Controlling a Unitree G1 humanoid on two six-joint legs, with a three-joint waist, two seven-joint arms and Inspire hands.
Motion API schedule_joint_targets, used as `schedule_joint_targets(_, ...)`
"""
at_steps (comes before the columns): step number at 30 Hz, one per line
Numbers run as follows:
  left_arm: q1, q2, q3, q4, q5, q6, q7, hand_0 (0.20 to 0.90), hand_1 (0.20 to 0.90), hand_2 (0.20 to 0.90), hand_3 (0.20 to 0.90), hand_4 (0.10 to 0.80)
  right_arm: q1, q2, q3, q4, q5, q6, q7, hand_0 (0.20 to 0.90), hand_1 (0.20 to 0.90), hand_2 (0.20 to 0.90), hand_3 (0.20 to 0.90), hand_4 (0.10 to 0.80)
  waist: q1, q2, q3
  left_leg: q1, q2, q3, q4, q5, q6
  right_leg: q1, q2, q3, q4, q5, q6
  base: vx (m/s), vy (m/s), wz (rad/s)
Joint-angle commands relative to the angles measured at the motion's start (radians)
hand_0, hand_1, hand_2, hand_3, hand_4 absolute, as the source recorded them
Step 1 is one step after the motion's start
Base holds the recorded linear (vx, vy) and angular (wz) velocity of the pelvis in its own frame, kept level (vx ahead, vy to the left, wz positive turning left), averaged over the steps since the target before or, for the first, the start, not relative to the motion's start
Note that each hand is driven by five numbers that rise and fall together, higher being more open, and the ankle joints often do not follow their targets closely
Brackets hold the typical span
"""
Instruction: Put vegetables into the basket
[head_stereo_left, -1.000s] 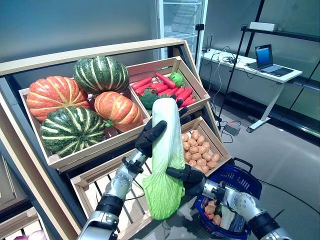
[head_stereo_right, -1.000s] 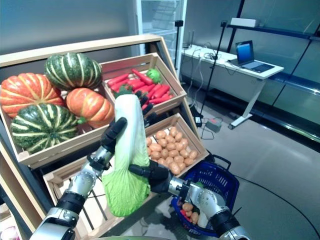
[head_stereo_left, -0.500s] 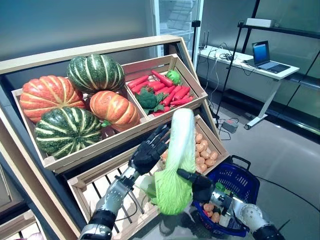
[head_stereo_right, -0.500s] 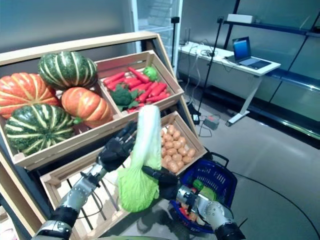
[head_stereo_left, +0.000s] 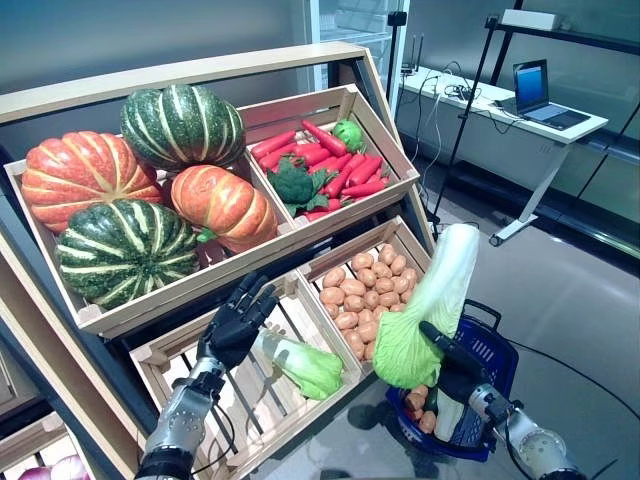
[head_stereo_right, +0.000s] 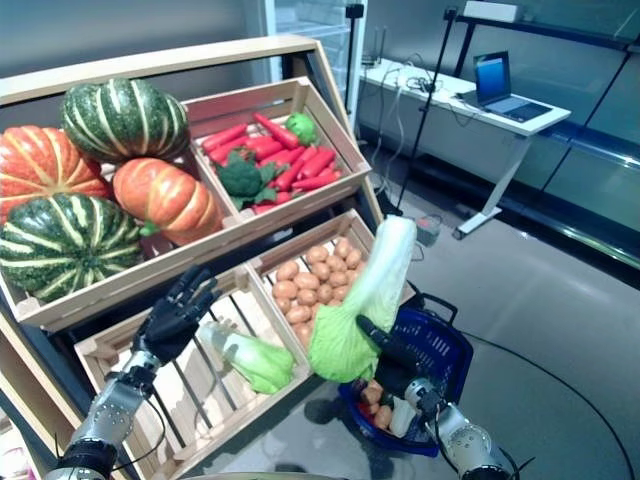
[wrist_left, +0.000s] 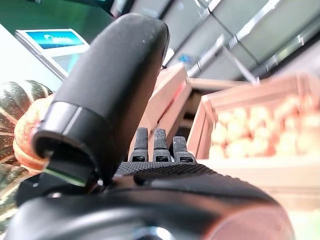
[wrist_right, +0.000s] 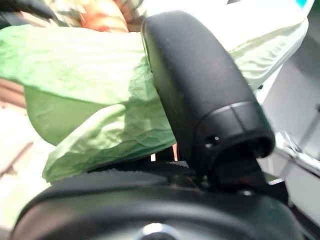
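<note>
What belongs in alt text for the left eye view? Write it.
The right hand grips a napa cabbage above a blue basket beside a wooden produce stand. The left hand hangs open over a crate holding another cabbage.

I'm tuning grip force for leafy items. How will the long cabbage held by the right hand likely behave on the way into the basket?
The cabbage looks top-heavy: held near its leafy end by the right hand, pale stalk up, it may tip. Its crinkled leaves probably crush or slip. The basket lies just below, so a short lowering should do.
</note>
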Motion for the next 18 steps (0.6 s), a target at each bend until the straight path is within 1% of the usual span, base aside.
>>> schedule_joint_targets(1, -0.09, 0.067, 0.031, 0.011, 0.097, -0.155, 0.046, 0.9, 0.9, 0.9, 0.9, 0.8, -0.116, 0.013, -0.111, 0.006, 0.085, -0.153, -0.075, 0.3, 0.3, 0.3, 0.3, 0.4, -0.014, -0.015, 0.015, 0.012, -0.037, 0.02, 0.009, -0.106, 0.011, 0.044, 0.003, -0.018, 0.007, -0.086, -0.013, 0.035, -0.004, -0.01)
schedule_joint_targets(3, -0.074, 0.067, 0.025, -0.003, 0.193, -0.192, 0.107, 0.9, 0.9, 0.9, 0.9, 0.8, -0.123, 0.009, -0.138, 0.053, 0.083, -0.184, -0.136, 0.3, 0.3, 0.3, 0.3, 0.4, -0.007, -0.012, 0.022, 0.014, -0.038, 0.02, 0.009, -0.105, 0.013, 0.045, 0.004, -0.016, 0.007, -0.087, -0.014, 0.051, -0.007, 0.0)
schedule_joint_targets(4, -0.069, 0.066, 0.015, -0.012, 0.266, -0.216, 0.145, 0.9, 0.9, 0.9, 0.9, 0.8, -0.129, 0.004, -0.149, 0.076, 0.058, -0.216, -0.174, 0.3, 0.3, 0.3, 0.3, 0.4, -0.002, -0.011, 0.027, 0.017, -0.039, 0.021, 0.009, -0.105, 0.014, 0.047, 0.005, -0.016, 0.007, -0.087, -0.016, 0.08, -0.015, 0.0)
schedule_joint_targets(5, -0.063, 0.075, 0.003, -0.018, 0.349, -0.244, 0.211, 0.9, 0.9, 0.9, 0.9, 0.8, -0.136, -0.007, -0.156, 0.107, 0.027, -0.243, -0.2, 0.3, 0.3, 0.3, 0.3, 0.4, 0.004, -0.01, 0.032, 0.02, -0.039, 0.021, 0.009, -0.103, 0.014, 0.05, 0.005, -0.017, 0.007, -0.087, -0.018, 0.088, -0.017, 0.0)
schedule_joint_targets(6, -0.061, 0.079, -0.007, -0.021, 0.383, -0.256, 0.239, 0.9, 0.9, 0.9, 0.9, 0.8, -0.141, -0.012, -0.159, 0.12, -0.006, -0.261, -0.223, 0.3, 0.3, 0.3, 0.3, 0.4, 0.007, -0.009, 0.036, 0.023, -0.039, 0.021, 0.009, -0.101, 0.013, 0.054, 0.005, -0.018, 0.007, -0.088, -0.019, 0.079, -0.014, -0.01)
schedule_joint_targets(8, -0.061, 0.092, -0.02, -0.03, 0.429, -0.252, 0.292, 0.9, 0.9, 0.9, 0.9, 0.8, -0.154, -0.028, -0.16, 0.147, -0.048, -0.28, -0.255, 0.3, 0.3, 0.3, 0.3, 0.4, 0.013, -0.007, 0.045, 0.027, -0.04, 0.019, 0.009, -0.097, 0.013, 0.062, 0.006, -0.022, 0.007, -0.089, -0.024, 0.074, -0.013, -0.02)
schedule_joint_targets(10, -0.077, 0.122, -0.058, -0.031, 0.572, -0.291, 0.41, 0.9, 0.9, 0.9, 0.9, 0.8, -0.189, -0.053, -0.159, 0.204, -0.039, -0.288, -0.286, 0.3, 0.3, 0.3, 0.3, 0.4, 0.023, -0.003, 0.069, 0.0, -0.035, 0.009, 0.058, -0.105, 0.009, 0.045, 0.003, -0.03, 0.052, -0.106, -0.034, -0.017, -0.03, -0.02)
schedule_joint_targets(11, -0.124, 0.156, -0.119, -0.021, 0.776, -0.294, 0.577, 0.9, 0.9, 0.9, 0.9, 0.8, -0.244, -0.082, -0.149, 0.27, -0.033, -0.304, -0.297, 0.3, 0.3, 0.3, 0.3, 0.4, 0.033, 0.003, 0.102, -0.059, -0.027, -0.013, 0.124, -0.119, 0.007, -0.007, -0.004, -0.038, 0.121, -0.128, -0.041, -0.157, -0.044, -0.01)
schedule_joint_targets(12, -0.155, 0.177, -0.159, -0.007, 0.859, -0.299, 0.656, 0.9, 0.9, 0.9, 0.9, 0.8, -0.275, -0.094, -0.135, 0.29, -0.028, -0.312, -0.318, 0.3, 0.3, 0.3, 0.3, 0.4, 0.038, 0.006, 0.117, -0.084, -0.025, -0.02, 0.145, -0.119, 0.005, -0.03, -0.007, -0.042, 0.146, -0.134, -0.043, -0.188, -0.043, -0.02)
schedule_joint_targets(13, -0.181, 0.195, -0.187, -0.001, 0.879, -0.294, 0.686, 0.9, 0.9, 0.9, 0.9, 0.8, -0.302, -0.105, -0.123, 0.309, -0.019, -0.318, -0.325, 0.3, 0.3, 0.3, 0.3, 0.4, 0.038, 0.008, 0.131, -0.102, -0.024, -0.024, 0.16, -0.12, 0.004, -0.048, -0.01, -0.044, 0.163, -0.138, -0.045, -0.241, -0.044, 0.0)
schedule_joint_targets(15, -0.295, 0.26, -0.265, 0.014, 0.945, -0.255, 0.796, 0.9, 0.9, 0.9, 0.9, 0.8, -0.423, -0.148, -0.082, 0.371, -0.003, -0.334, -0.375, 0.3, 0.3, 0.3, 0.3, 0.4, 0.04, 0.015, 0.193, -0.189, -0.019, -0.037, 0.227, -0.125, -0.002, -0.122, -0.022, -0.053, 0.219, -0.153, -0.055, -0.338, -0.039, 0.03)
schedule_joint_targets(18, -0.391, 0.32, -0.339, 0.031, 1.07, -0.206, 0.935, 0.9, 0.9, 0.9, 0.9, 0.8, -0.534, -0.202, -0.058, 0.472, -0.005, -0.375, -0.412, 0.3, 0.3, 0.3, 0.3, 0.4, 0.046, 0.029, 0.26, -0.283, -0.015, -0.051, 0.32, -0.134, -0.014, -0.196, -0.039, -0.069, 0.297, -0.168, -0.067, -0.262, -0.029, 0.16)
